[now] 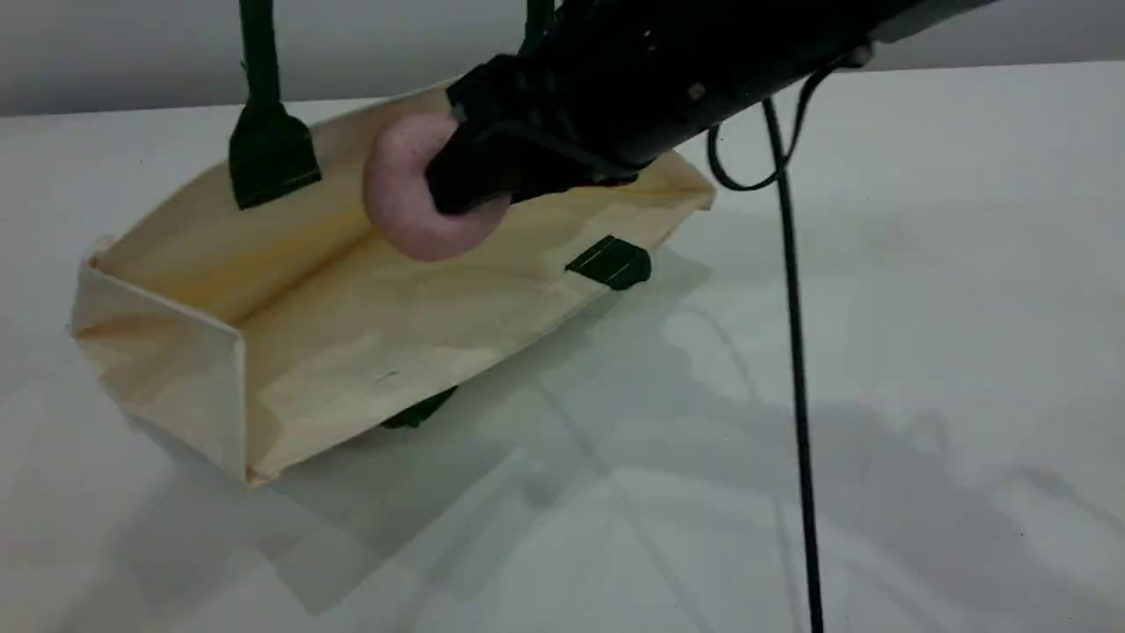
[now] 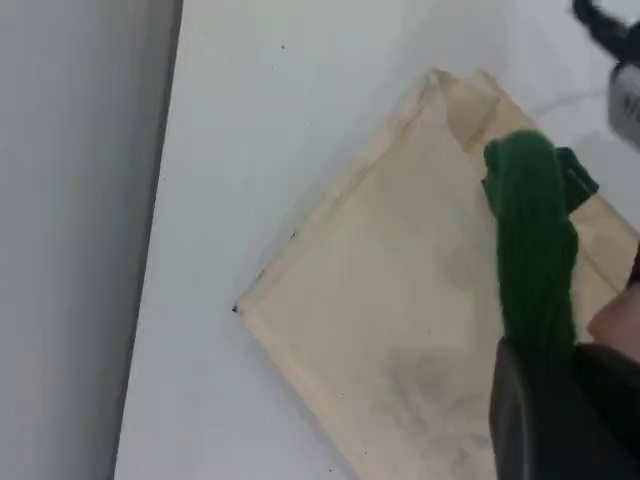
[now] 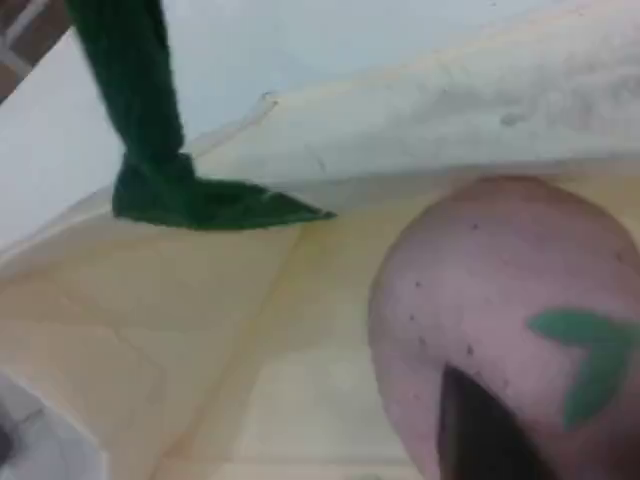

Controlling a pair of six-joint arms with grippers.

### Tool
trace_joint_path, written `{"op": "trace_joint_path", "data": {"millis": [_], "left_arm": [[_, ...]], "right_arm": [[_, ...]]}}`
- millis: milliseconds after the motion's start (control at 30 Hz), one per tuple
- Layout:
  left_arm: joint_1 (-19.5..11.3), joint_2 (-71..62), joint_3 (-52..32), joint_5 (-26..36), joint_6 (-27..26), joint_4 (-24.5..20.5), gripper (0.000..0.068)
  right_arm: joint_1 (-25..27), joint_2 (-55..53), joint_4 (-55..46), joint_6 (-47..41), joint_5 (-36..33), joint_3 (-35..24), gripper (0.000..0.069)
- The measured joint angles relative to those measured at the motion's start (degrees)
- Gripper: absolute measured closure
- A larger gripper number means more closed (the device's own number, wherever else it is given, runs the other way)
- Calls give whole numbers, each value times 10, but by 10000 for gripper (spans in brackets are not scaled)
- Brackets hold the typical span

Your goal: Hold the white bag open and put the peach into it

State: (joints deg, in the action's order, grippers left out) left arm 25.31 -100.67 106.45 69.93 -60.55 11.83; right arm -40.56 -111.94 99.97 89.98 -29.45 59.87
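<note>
Tension on the rope handle [image 2: 535,250], pinched in the left end effector [image 2: 560,400], keeps the white bag [image 1: 369,325] gaping near the counter's [image 1: 923,308] far edge. The right end effector [image 1: 470,180] clasps the peach [image 1: 413,198] over that mouth, ready to drop it in.

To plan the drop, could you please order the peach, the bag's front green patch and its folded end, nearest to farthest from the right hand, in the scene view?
1. peach: gripped in the right hand.
2. front green patch: lower right.
3. folded end: far left.
</note>
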Motion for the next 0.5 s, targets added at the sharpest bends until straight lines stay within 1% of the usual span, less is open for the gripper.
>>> {"op": "trace_joint_path", "data": {"millis": [100, 500], "left_arm": [[0, 0, 0, 0, 0, 0, 596], [0, 0, 0, 0, 0, 0, 596]], "right_arm": [[0, -22, 0, 0, -15, 20, 440], [-1, -54, 0, 0, 4, 40, 441]]}}
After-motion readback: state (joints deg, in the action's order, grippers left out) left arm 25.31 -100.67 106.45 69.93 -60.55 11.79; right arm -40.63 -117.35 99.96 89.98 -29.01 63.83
